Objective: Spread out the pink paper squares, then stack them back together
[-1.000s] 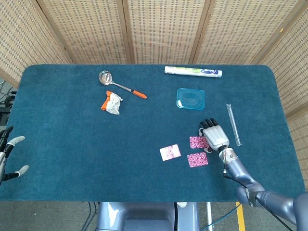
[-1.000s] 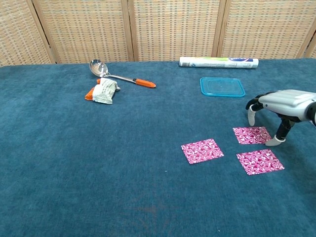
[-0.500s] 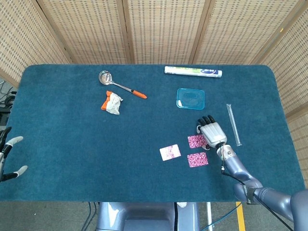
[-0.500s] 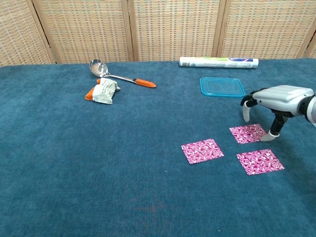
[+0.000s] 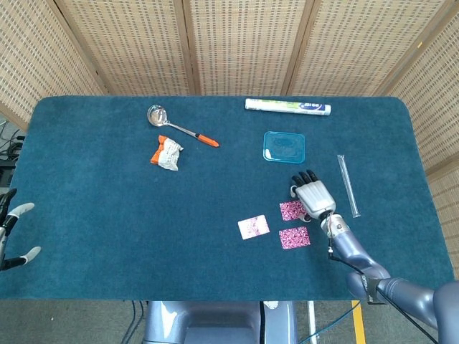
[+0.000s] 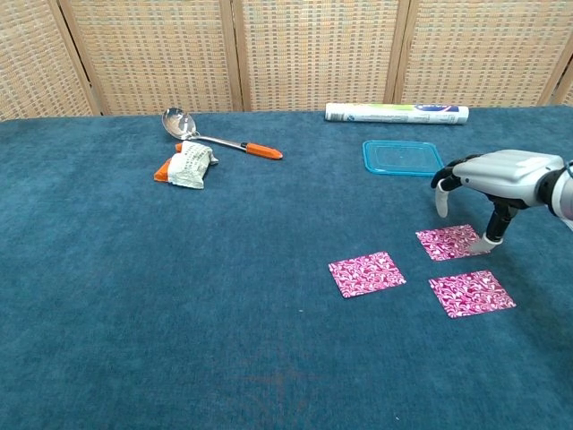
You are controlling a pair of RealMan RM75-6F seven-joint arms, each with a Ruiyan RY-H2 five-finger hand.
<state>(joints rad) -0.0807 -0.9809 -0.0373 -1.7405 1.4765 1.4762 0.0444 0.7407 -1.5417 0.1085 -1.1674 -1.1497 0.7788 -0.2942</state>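
Three pink squares are lying spread on the cloth, right of centre, near the front: the far square (image 6: 451,242), the left square (image 6: 366,273) and the near square (image 6: 471,293), all apart from one another. So the spreading looks done and the stacking not yet begun, by my reading.

The right hand (image 6: 495,175) is arching over the far square, fingers parted and curved down, grasping nothing. One fingertip (image 6: 489,240) is sitting at that square's right edge; whether it is pressing the paper or just touching the cloth beside it, the views are not settling. The left hand (image 5: 16,229) is idling at the table's left edge, fingers apart and holding nothing.

Risks: thin paper on napped cloth is likely hard to get under, so a fingertip may crease or fold the square, or push it along rather than lift it. A sideways drag could carry it unevenly and leave the stack skewed.

Room: bare cloth is lying to the left and front of the squares. The lid (image 6: 403,157) is sitting behind the hand, and the tube (image 5: 348,185) to its right, near the table's right edge.
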